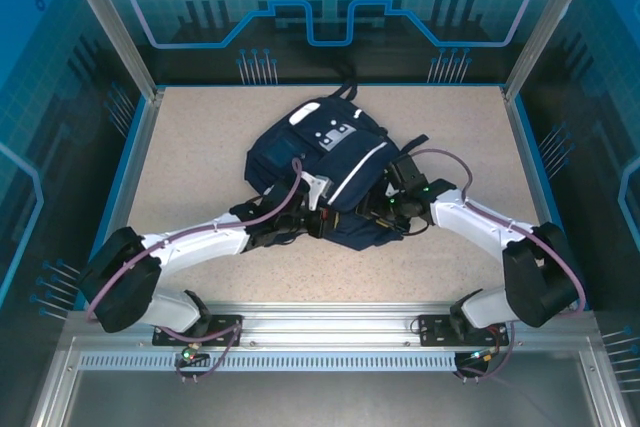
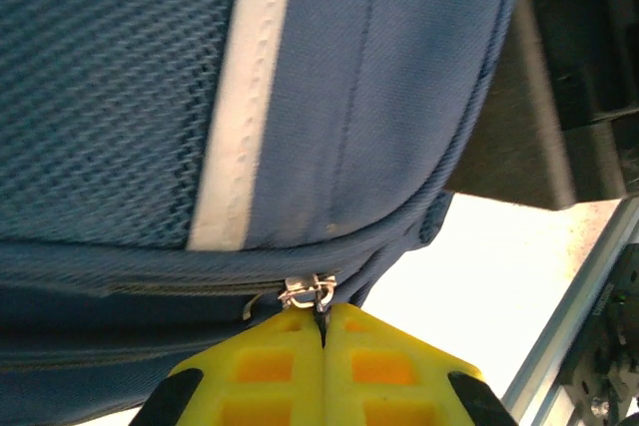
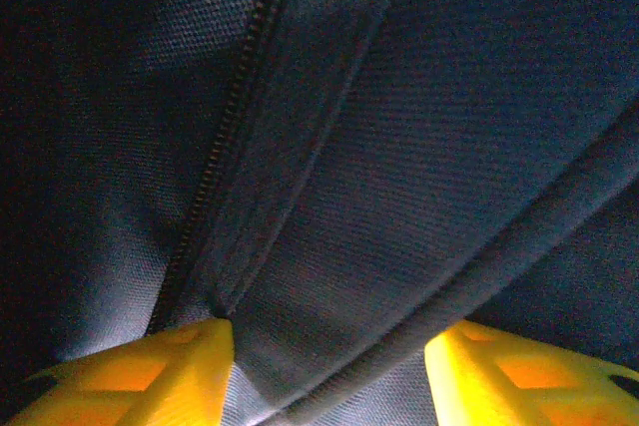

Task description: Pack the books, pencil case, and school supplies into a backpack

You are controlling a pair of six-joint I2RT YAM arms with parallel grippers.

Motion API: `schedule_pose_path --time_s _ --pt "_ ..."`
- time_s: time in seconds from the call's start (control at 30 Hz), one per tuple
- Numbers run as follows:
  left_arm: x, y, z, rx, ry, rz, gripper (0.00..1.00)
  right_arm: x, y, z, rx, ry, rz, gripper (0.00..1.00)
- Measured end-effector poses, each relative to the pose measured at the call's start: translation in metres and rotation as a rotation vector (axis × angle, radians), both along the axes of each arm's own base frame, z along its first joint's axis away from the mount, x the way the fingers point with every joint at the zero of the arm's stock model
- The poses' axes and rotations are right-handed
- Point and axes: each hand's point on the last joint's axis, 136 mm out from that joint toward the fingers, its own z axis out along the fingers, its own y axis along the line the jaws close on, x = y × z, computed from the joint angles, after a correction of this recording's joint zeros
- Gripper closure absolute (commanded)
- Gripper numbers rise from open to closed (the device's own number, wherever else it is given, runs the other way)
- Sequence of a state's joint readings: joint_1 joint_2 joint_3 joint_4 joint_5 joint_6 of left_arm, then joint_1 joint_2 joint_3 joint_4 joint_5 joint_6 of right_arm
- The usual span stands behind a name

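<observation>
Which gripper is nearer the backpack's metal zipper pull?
Left. The left gripper is shut on the zipper pull; the right gripper straddles a fold of the backpack.

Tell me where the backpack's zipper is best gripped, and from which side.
Grip the small metal zipper pull on the seam of the backpack, coming straight at it from the near edge. It stands out from the fabric as a thin tab, easy to pinch flat; the left gripper is shut on it this way.

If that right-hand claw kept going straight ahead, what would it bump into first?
The backpack: its navy fabric sits between the spread fingers of the right gripper, with a zipper just left of centre. Going on, it would likely press into that cloth.
</observation>
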State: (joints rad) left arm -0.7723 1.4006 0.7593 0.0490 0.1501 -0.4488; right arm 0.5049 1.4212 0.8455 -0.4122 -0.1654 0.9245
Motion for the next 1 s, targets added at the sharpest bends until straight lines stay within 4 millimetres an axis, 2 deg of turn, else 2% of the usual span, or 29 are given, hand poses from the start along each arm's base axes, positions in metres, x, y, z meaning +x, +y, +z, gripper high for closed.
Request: schedule_pose_path --time_s 0.17,0.23,0.27,0.4,0.47,0.57,0.73,0.9,1.0 --pt "-0.004 -0.017 -0.011 -0.004 0.043 0.005 1.00 -0.002 0.001 -0.007 -0.018 0.018 -0.002 0.48" --pt "-0.003 -0.020 -0.012 -0.005 0.058 0.014 0.96 -0.002 -0.002 -0.007 -0.037 0.014 -0.015 0.47" --pt "-0.002 -0.021 -0.011 -0.005 0.059 0.016 0.91 -0.002 -0.005 -0.007 -0.047 0.009 -0.021 0.47" --pt "0.000 -0.026 0.003 -0.035 0.067 0.017 0.57 -0.002 -0.018 0.010 -0.078 -0.042 -0.053 0.43" --pt "0.000 -0.022 0.013 -0.065 0.074 0.020 0.47 -0.001 -0.026 0.023 -0.087 -0.089 -0.073 0.42" --pt "0.012 -0.001 0.034 -0.127 0.073 0.074 0.34 0.003 -0.036 0.044 -0.108 -0.155 -0.085 0.41" --pt "0.034 0.043 0.058 -0.182 0.045 0.211 0.29 0.009 -0.033 0.071 -0.145 -0.256 -0.032 0.38" --pt "0.045 0.077 0.055 -0.197 0.077 0.332 0.28 -0.002 0.003 0.086 -0.191 -0.345 0.148 0.37" --pt "0.048 0.090 0.045 -0.191 0.117 0.396 0.27 -0.010 0.022 0.083 -0.211 -0.364 0.248 0.38"
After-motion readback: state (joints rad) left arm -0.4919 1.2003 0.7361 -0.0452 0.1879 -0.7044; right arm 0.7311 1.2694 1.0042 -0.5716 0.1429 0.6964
